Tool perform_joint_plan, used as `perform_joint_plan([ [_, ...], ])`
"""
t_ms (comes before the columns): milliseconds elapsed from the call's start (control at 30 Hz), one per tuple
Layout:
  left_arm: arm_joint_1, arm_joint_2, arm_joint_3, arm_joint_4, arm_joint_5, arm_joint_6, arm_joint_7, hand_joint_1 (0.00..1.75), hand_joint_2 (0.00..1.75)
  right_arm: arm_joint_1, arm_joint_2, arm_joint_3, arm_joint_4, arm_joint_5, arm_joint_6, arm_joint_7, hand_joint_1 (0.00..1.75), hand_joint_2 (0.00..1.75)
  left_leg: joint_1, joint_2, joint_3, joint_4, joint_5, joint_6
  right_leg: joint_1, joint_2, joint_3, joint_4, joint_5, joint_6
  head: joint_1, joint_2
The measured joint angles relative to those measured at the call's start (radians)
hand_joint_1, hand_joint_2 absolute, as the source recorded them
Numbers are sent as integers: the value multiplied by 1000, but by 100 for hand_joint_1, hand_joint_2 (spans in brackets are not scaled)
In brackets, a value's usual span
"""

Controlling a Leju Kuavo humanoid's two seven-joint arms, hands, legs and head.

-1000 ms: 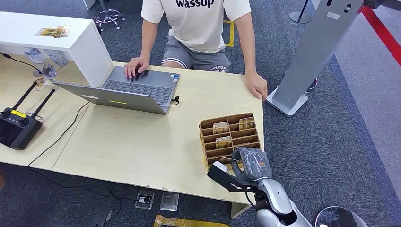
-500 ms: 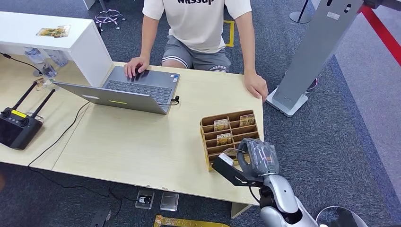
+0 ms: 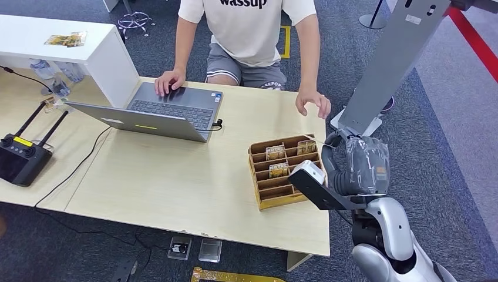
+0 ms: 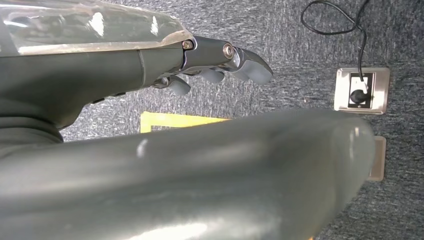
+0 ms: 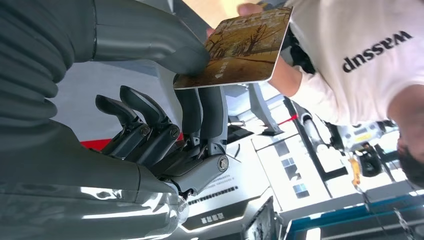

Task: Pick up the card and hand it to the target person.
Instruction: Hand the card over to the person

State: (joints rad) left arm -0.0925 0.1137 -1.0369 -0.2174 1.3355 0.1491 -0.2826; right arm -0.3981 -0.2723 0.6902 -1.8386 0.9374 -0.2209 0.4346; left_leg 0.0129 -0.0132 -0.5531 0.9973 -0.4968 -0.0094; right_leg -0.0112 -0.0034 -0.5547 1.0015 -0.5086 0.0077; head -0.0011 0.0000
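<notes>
A pale wooden table [image 3: 176, 176] stands on dark grey carpet, with a person seated at its far side. Nearest the robot, its right hand [image 3: 355, 164] is raised past the table's right edge, just beside a wooden rack [image 3: 285, 194] of slots that holds a few more cards. In the right wrist view the thumb and fingers [image 5: 202, 107] pinch a card [image 5: 237, 47] by one end, its printed face showing and its free end pointing at the person. The left hand [image 4: 220, 62] hangs low over the floor, fingers loosely apart, holding nothing.

Farther off, the person [image 3: 249, 29] has one hand resting on a laptop [image 3: 158, 111] and the other hand [image 3: 313, 103] lifted off the table edge, fingers spread, a little beyond the card.

The step in hand looks like the handover itself. To do it well, the robot should probably carry the card straight toward that lifted hand, keep the free end leading so there is room to take hold, keep the pinch firm until the person grips, then let go. A thin, stiff card could slip if the fingers loosen too soon.
</notes>
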Motion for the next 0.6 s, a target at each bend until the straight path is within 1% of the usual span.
perform_joint_plan([
  [133,-1,0,0,0,-4,-5,-6,0,0,-28,4,7,-1,-42,-10,-36,175,175,0,0,0,0,0,0,0,0,1,0,0,0,1,0],
  [267,-3,0,0,0,-11,-12,-8,0,0,-69,26,19,66,-87,-55,-90,175,175,0,0,0,0,0,0,0,0,1,0,0,0,1,0],
  [433,-4,0,0,0,-12,-21,0,0,0,-114,63,31,217,-125,-171,-203,175,175,0,0,0,0,0,0,0,-1,1,0,0,0,0,0],
  [600,-4,0,-1,0,-12,-23,10,0,0,-139,98,31,364,-140,-289,-315,175,175,0,0,-1,0,0,0,0,-1,1,0,0,0,0,0],
])
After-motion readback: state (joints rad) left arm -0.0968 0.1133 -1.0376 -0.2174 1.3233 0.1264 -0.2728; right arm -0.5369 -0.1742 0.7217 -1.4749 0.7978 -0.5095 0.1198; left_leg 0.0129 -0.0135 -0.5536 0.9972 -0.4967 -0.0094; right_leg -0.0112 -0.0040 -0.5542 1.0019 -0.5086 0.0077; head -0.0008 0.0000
